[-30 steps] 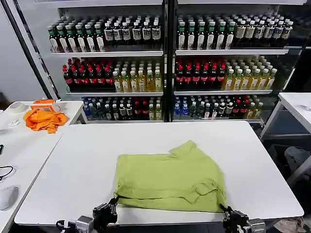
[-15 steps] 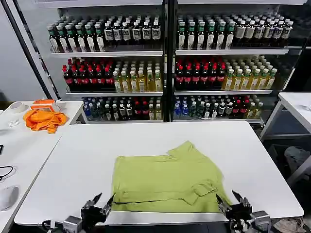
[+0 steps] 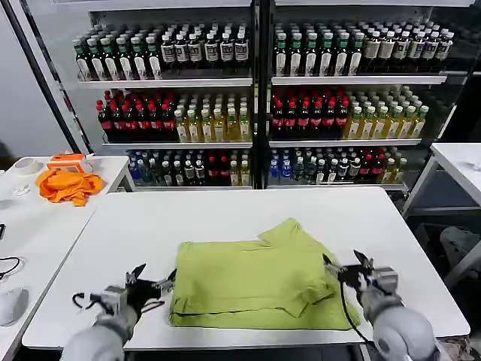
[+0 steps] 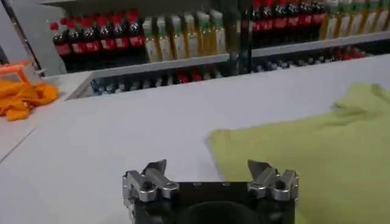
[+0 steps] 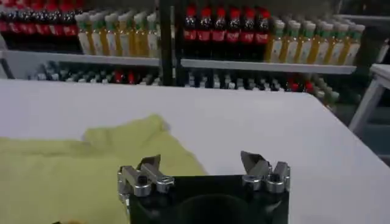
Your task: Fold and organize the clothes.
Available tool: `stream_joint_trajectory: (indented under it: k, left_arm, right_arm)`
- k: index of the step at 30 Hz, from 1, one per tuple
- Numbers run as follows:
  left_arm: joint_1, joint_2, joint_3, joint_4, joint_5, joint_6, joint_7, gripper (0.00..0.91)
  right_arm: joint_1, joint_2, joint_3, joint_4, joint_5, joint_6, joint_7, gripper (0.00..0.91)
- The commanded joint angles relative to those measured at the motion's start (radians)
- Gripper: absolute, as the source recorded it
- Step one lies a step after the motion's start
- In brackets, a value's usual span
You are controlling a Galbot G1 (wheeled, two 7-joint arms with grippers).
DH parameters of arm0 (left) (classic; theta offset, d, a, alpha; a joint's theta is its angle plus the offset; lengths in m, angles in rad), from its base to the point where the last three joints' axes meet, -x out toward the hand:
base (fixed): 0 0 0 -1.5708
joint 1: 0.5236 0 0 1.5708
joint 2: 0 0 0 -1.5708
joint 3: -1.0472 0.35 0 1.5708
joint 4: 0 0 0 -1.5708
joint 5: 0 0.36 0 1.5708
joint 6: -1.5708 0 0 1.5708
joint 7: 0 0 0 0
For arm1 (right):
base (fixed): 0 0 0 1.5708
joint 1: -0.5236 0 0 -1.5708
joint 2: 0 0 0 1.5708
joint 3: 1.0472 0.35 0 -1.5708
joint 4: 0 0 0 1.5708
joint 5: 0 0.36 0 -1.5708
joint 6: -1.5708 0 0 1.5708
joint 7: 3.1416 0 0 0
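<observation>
The clothes, one lime-green T-shirt [image 3: 255,282], lie folded in a rough rectangle on the near half of the white table [image 3: 225,218], with one sleeve poking out toward the far side. My left gripper [image 3: 155,277] hovers open just off the shirt's left edge, holding nothing. At the right edge my right gripper [image 3: 343,261] is open and empty above the fabric's border. In the left wrist view the left gripper [image 4: 207,165] is over bare table, with the shirt [image 4: 317,146] to its right. In the right wrist view the right gripper [image 5: 200,159] has the shirt [image 5: 79,164] under one side.
Behind the table stand shelves of bottles [image 3: 255,105]. A side table on the left carries an orange cloth [image 3: 69,185] and a tape roll [image 3: 25,165]; another table corner [image 3: 458,162] is at the right. The near table edge [image 3: 225,342] lies just below the shirt.
Both grippers opened at the shirt's near corners, then rose and moved away from the front edge to the shirt's left and right sides. The shirt's near edge now lies flat.
</observation>
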Motion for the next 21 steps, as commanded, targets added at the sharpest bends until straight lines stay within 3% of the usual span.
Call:
stream_joint_trajectory:
  k: [1,10,21]
  left_arm:
    - [-0.349,-0.024,0.199,0.268,-0.054,0.021,-0.013,0.907]
    - [-0.403,-0.069,0.241,0.378,-0.073,0.021,-0.001,0.907]
    - [-0.394,-0.081,0.255,0.395,-0.087,0.02,0.007,0.887]
  right_arm:
    - [0.356,0.109,-0.208,-0.31,0.057,-0.005,0.025,0.907]
    - [0.417,0.19,-0.271,-0.474,0.04,-0.005,0.004,0.907]
    - [0.43,0.236,-0.285,-0.553,0.041,-0.005,-0.018,0.907]
